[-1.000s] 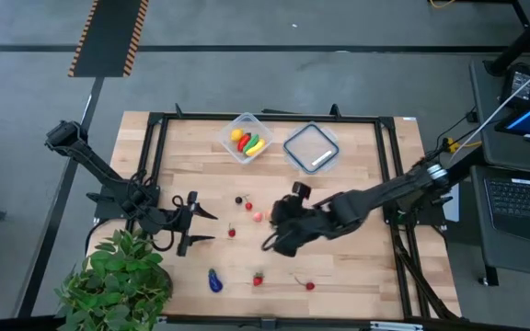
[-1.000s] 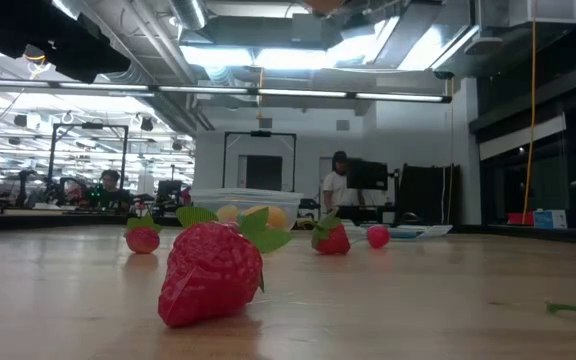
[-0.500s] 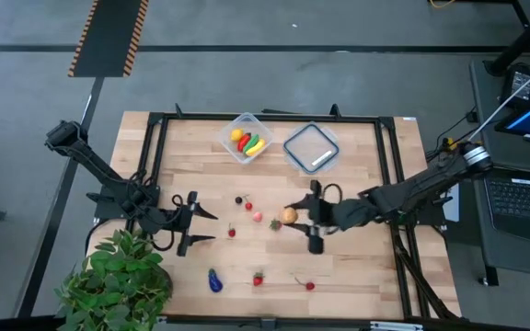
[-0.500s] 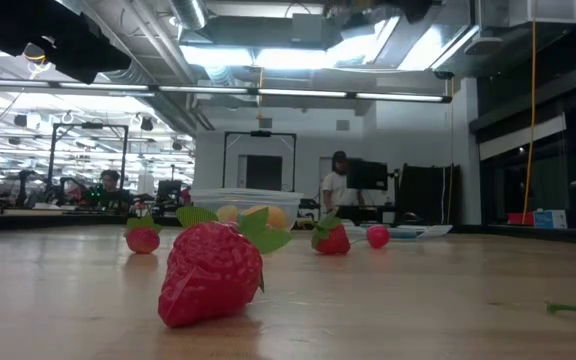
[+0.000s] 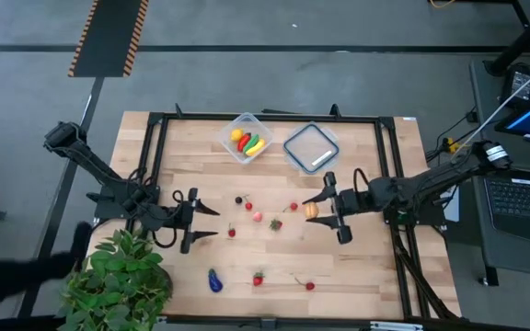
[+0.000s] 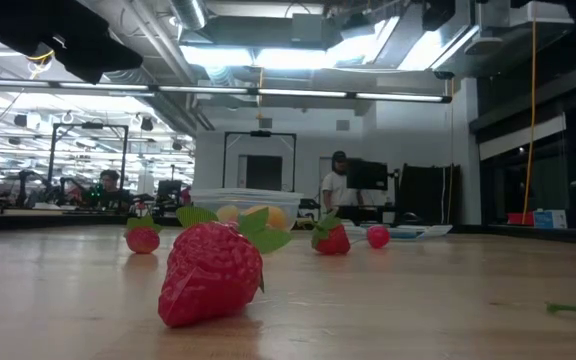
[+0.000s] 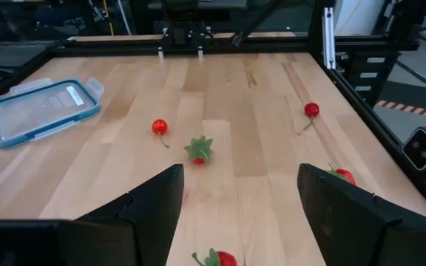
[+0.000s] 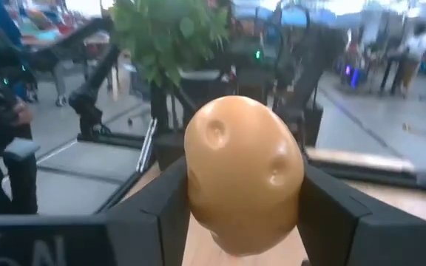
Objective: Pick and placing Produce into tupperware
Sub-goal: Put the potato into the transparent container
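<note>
Potato (image 8: 244,174) fills the right wrist view, clamped in the right pincer (image 5: 324,210); overhead, the left pincer (image 5: 196,222) gapes wide.

Light fell evenly from overhead; the worktop (image 5: 357,267) looked bright in the high view, with short soft shadows under the arms. In the low view, ceiling lamps (image 6: 268,55) glared at 12 o'clock, and the near strawberry (image 6: 211,272) was slightly soft. In the right wrist view the potato (image 8: 242,174) was sharp, while the room behind was blurred and overexposed.
</note>
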You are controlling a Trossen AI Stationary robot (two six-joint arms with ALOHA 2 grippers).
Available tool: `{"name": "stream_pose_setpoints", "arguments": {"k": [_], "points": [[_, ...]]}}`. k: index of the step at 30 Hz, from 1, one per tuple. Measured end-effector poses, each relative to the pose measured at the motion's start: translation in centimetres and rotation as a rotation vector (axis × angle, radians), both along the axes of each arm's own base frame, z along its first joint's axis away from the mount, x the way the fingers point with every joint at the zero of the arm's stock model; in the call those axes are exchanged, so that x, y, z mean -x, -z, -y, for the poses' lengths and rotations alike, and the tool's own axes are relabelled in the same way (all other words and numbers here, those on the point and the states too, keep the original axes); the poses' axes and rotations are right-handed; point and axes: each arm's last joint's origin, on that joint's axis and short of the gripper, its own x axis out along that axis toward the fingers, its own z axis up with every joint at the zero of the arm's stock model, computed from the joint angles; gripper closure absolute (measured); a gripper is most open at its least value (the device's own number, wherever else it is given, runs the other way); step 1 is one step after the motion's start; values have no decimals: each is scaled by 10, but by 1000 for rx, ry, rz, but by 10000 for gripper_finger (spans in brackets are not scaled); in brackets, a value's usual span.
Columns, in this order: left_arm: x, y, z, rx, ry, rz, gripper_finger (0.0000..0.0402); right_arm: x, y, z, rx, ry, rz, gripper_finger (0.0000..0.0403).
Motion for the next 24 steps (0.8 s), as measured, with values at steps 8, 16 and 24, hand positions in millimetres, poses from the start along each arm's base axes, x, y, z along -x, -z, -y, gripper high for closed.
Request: {"name": "stream_pose_setpoints", "arguments": {"k": [8,16,24], "points": [[-1,0,-2,1,-12,0,144,15,13,8,60,-101,228,208],[-1,0,-2,0,-12,0,144,25,21,10,73,-136,324,208],[-1,0,-2,0,-12,0,144,24,23,13,43,-61,291,208]]}}
